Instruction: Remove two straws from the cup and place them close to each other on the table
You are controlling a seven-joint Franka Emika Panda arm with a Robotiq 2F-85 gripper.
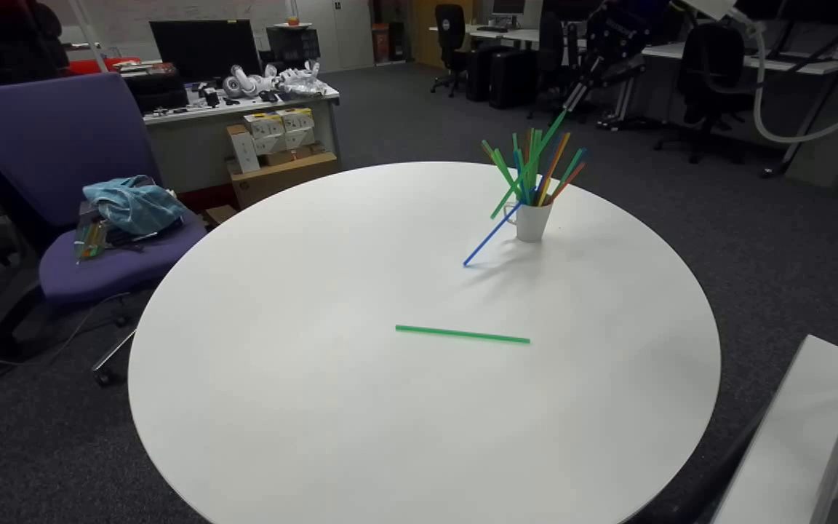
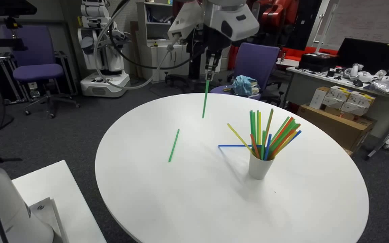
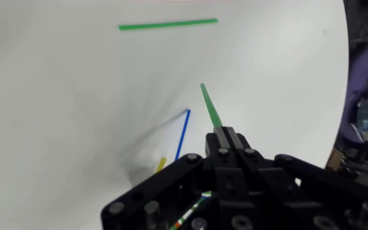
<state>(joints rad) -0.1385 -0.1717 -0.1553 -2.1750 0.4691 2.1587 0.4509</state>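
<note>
A: ok so what've we got in the black two-finger gripper (image 3: 224, 129)?

B: It's pinched together on a thin, straight green plastic straw (image 3: 210, 103), right near the top end. The loose end pokes out below the fingertips (image 3: 220, 135) and hangs above the round white table (image 2: 137, 162).

A: And close by?

B: Lower down and off to one side of the gripper we've got a thin, straight blue plastic straw (image 1: 490, 236), slanting, bottom tip on the table. Its upper end is right by a small, short white cup (image 1: 533, 225) with a handle. The cup's what's propping it there.

A: What's in the cup?

B: It's upright, below the gripper, with a bunch of green, yellow, orange-red and blue straws (image 2: 276, 144) in it. The gripper hides most of it in the wrist view.

A: Anything further out?

B: Another thin, straight green plastic straw (image 3: 168, 24), flat on the table past the fingertips, well apart from the cup. Way farther from the gripper, beyond the table edge, we see a purple office chair (image 1: 48, 138) with a light blue cloth (image 1: 135, 205) on the seat.
</note>
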